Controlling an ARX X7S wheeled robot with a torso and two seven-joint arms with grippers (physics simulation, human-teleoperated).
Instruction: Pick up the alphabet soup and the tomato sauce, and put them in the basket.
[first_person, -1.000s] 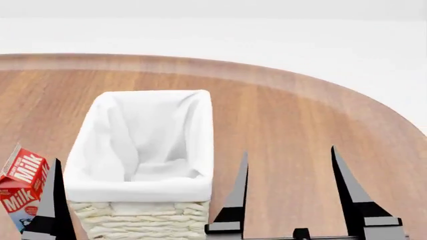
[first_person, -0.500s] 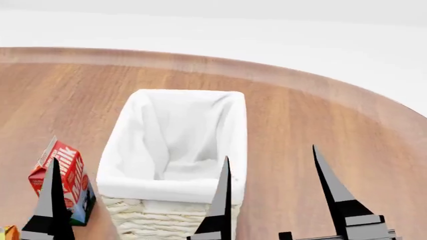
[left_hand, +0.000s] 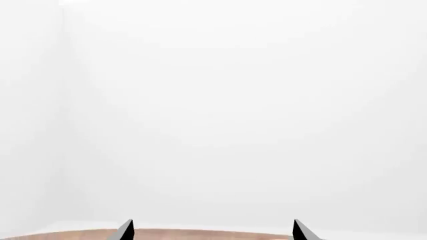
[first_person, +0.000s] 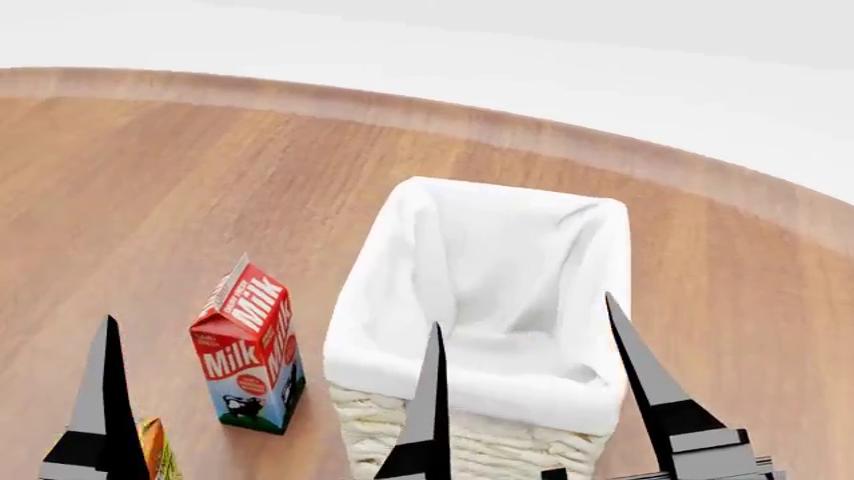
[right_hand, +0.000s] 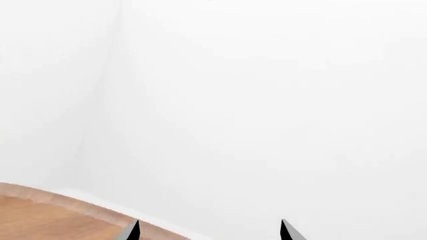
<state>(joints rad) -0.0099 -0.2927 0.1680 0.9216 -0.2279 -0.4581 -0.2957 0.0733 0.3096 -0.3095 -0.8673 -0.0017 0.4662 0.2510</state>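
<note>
currently neither the soup nor the sauce shows in any view, so i cannot say which way either can lies from the fingers or which arm is nearer. the basket (first_person: 487, 300) stands upright on the table (first_person: 200, 180), its long axis running away from me, its liner empty as far as i can see. the right gripper (first_person: 527, 385) hovers in front of the basket's near end, fingers spread wide, nothing between them. the left gripper (left_hand: 210, 231) is also spread and empty in its wrist view, aimed over the table's far edge. a milk carton (first_person: 248, 345) stands just left of the basket; an orange item (first_person: 158, 450) is cut off at the frame bottom. i judge that the cans must be found first.
</note>
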